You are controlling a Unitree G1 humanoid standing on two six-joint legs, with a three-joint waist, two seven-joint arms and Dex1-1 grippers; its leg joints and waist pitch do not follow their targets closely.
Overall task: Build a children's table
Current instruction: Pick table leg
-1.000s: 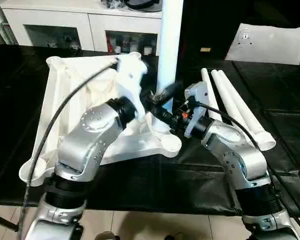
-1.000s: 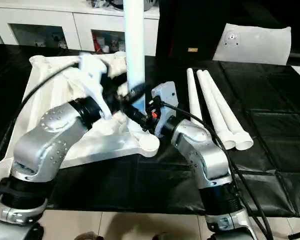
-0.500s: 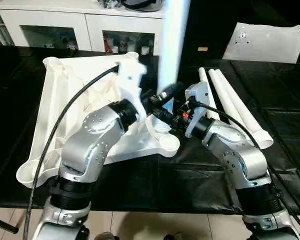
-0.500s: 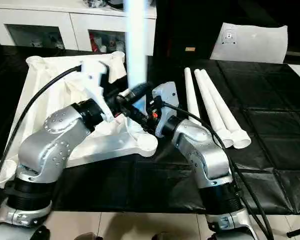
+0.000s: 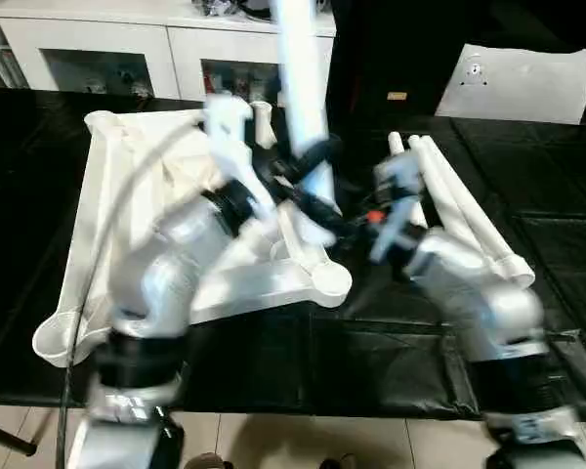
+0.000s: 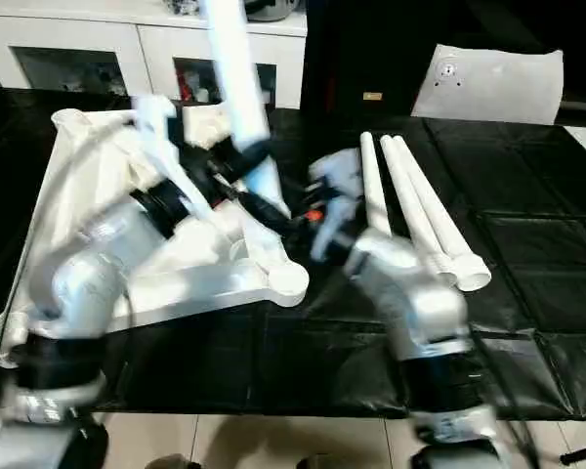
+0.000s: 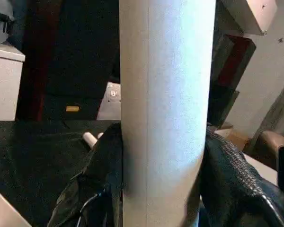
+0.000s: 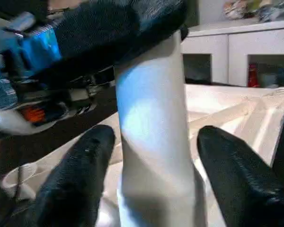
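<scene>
The upturned table top (image 5: 127, 225) lies on the black desk's (image 5: 391, 352) left half. A leg (image 5: 303, 107) stands tilted near its front-right corner socket, clamped by the left gripper (image 7: 163, 156); the right gripper's (image 8: 151, 175) fingers (image 8: 232, 175) flank it, parted. Three spare legs (image 5: 459, 210) lie right.

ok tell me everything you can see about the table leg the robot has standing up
The leg is a smooth white plastic tube, round, leaning toward the robot's left over the upturned table top. Its lower end sits near the top's near-right corner. The left gripper clamps it between black fingers; the right gripper straddles it lower down, fingers apart from it.
</scene>
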